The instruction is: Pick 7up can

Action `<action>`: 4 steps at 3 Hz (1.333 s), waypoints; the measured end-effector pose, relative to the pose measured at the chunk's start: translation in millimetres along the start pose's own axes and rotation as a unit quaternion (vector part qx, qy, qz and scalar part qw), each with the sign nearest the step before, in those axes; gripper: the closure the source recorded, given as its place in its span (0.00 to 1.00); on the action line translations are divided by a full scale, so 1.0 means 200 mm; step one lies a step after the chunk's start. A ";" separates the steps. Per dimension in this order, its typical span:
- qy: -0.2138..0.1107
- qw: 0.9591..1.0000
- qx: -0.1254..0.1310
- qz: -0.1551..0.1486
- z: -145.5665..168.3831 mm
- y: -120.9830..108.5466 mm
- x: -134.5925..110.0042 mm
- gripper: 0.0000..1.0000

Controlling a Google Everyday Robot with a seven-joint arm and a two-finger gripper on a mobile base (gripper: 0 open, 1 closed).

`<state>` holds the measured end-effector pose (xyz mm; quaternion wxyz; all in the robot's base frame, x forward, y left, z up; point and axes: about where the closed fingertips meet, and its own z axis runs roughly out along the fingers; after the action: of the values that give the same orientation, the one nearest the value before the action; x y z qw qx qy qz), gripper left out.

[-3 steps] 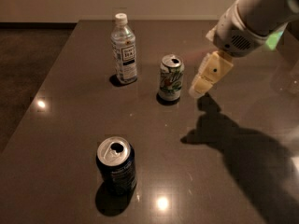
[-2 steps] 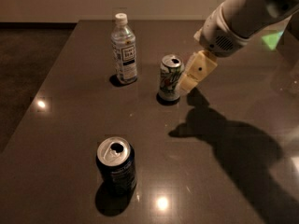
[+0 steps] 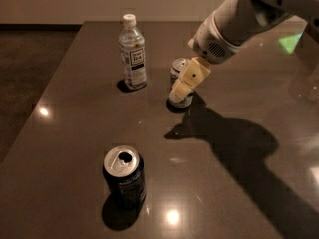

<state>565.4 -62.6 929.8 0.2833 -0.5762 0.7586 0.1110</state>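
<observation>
Camera view: a dark, glossy desk [image 3: 65, 143] fills most of the picture, with a few small spots of light mirrored in its top. The 7up can [image 3: 177, 69] stands upright a little beyond the middle of the desk, to the right of the bottle and well apart from the blue can. Its silver top and part of its pale side show at the upper left and its base at the lower right; the middle is hidden.

The gripper [image 3: 185, 85], cream-coloured, slants down from the upper right and lies across the near side of the 7up can, right at it, with its tip low near the can's base. Whether the gripper is apart, together or clamped on the can cannot be told from here. Behind it the thick white arm [image 3: 234, 21] runs up and out of the top right corner, and its broad shadow [image 3: 224, 138] falls on the desk from the can toward the lower right.

The bottle [image 3: 133, 54], clear with a white cap and a pale label, stands upright near the far left part of the desk. The blue can [image 3: 124, 176] stands upright near the front edge, its top already open. A green glint [image 3: 291, 41] shows on the desk at the far right
</observation>
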 end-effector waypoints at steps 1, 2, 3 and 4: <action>-0.005 1.000 -0.014 -0.002 0.07 -0.01 0.00 0.00; -0.008 1.000 -0.025 -0.004 0.10 -0.02 0.01 0.15; -0.013 0.999 -0.034 -0.008 0.11 -0.02 0.01 0.46; -0.020 0.999 -0.045 -0.012 0.06 0.00 -0.03 0.70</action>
<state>570.2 -51.5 923.3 0.2731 -0.5950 0.7402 0.1534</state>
